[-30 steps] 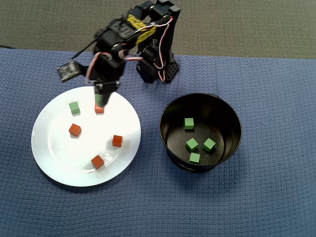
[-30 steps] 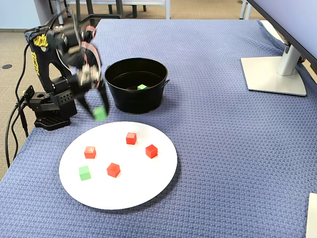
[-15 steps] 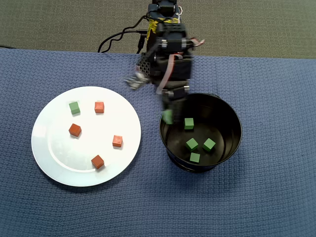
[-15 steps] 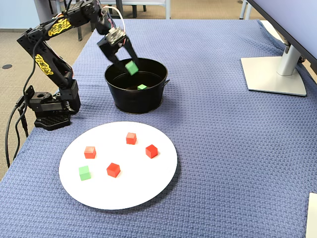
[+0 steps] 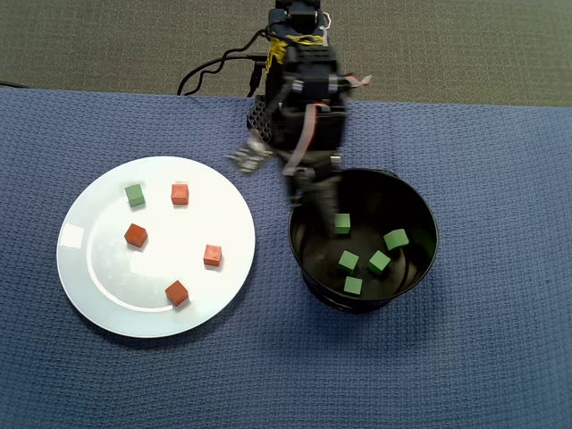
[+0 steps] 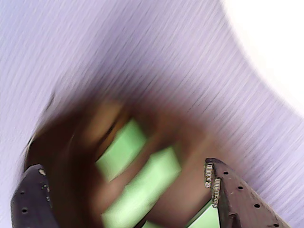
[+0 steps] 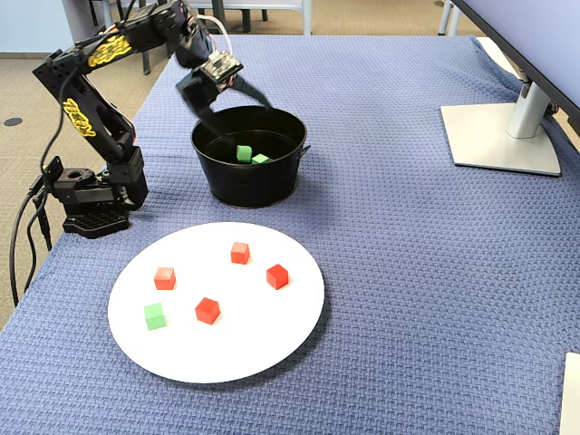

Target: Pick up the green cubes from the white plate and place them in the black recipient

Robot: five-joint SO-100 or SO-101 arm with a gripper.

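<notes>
A blue woven cloth (image 7: 417, 272) covers the tabletop, with grey carpet beyond its far edge in the overhead view. The black pot (image 5: 420, 259) — round, straight-walled metal, glossy inside — holds five matte green cubes (image 5: 348, 261). Beside the pot lies the flat white plate (image 5: 98, 295), carrying one green cube (image 5: 135, 195) and four red-orange cubes (image 5: 177, 292). The tool (image 7: 237, 98) hangs over the pot's rim, fingers spread wide and empty.

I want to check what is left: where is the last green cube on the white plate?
In the overhead view the green cube lies at the white plate's upper left, just left of a red-orange cube.
</notes>
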